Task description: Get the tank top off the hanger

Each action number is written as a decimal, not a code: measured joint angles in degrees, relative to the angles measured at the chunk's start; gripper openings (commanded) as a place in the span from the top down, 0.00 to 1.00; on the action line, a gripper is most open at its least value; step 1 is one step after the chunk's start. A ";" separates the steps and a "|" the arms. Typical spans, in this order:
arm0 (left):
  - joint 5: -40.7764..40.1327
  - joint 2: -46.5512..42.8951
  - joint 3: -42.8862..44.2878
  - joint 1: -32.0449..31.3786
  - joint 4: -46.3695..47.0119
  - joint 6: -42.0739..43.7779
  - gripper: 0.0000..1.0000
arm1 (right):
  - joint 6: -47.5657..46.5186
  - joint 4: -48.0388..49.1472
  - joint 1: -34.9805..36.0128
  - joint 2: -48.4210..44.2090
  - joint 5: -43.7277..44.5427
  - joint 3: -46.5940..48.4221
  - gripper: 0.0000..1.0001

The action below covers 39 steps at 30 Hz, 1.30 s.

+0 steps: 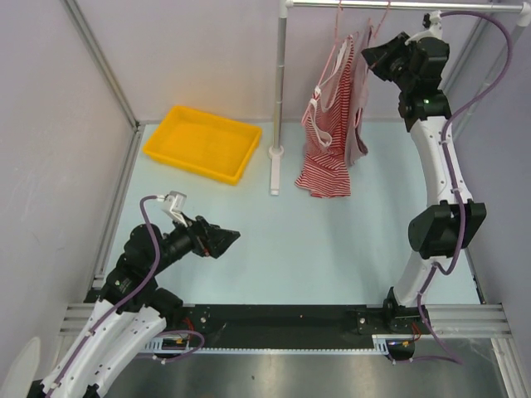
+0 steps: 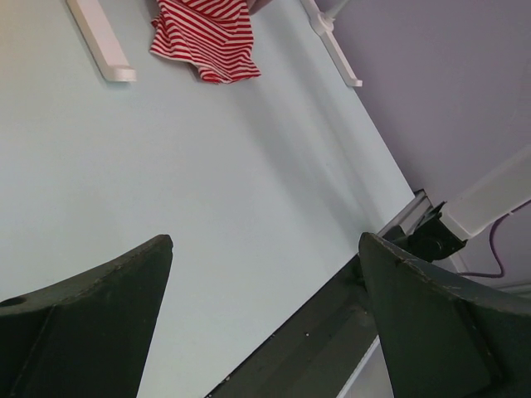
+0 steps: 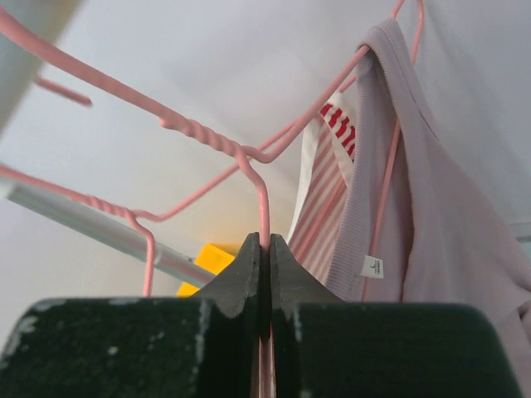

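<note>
A red-and-white striped tank top (image 1: pixel 326 141) and a pale lilac tank top (image 1: pixel 359 108) hang on pink wire hangers (image 3: pixel 207 141) from the metal rail (image 1: pixel 398 5). My right gripper (image 1: pixel 371 56) is up by the rail, beside the lilac top. In the right wrist view it (image 3: pixel 266 245) is shut on a pink hanger wire, with the lilac top (image 3: pixel 415 215) just to the right and the striped top (image 3: pixel 319 207) behind it. My left gripper (image 1: pixel 232 239) is open and empty, well above the table's near left. Its wrist view (image 2: pixel 265 240) shows the striped hem (image 2: pixel 207 41) far off.
A yellow tray (image 1: pixel 202 143) lies at the back left of the table. The rack's white upright pole (image 1: pixel 280 83) and foot (image 1: pixel 274 170) stand left of the hanging tops. Lilac walls close in the back and sides.
</note>
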 measured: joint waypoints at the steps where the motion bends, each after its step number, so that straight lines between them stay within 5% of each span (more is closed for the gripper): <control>1: 0.59 0.22 0.00 0.00 0.24 0.00 0.01 | 1.07 0.15 -0.52 -0.46 -0.44 -0.17 1.00; 13: 17.51 10.73 0.35 -1.01 11.78 -1.55 0.01 | 5.44 -1.20 -1.68 -21.07 -0.07 -10.19 1.00; 17: 19.74 18.82 4.83 -10.34 14.34 -0.46 0.01 | 5.09 -5.18 -1.57 -31.28 3.65 -17.38 1.00; 21: 16.55 27.47 13.81 -25.33 15.61 3.50 0.06 | 3.48 -11.52 -1.05 -40.89 8.13 -24.06 1.00; 26: 8.50 36.09 25.31 -35.58 16.55 9.33 0.19 | 2.19 -18.78 2.49 -51.08 14.58 -33.68 1.00; 32: -4.70 46.31 39.60 -39.15 16.92 14.60 0.14 | 3.65 -25.49 13.16 -58.42 23.32 -46.23 1.00; 39: -5.77 58.36 58.53 -39.21 10.14 19.69 0.34 | 3.89 -26.86 25.35 -57.68 28.61 -49.94 1.00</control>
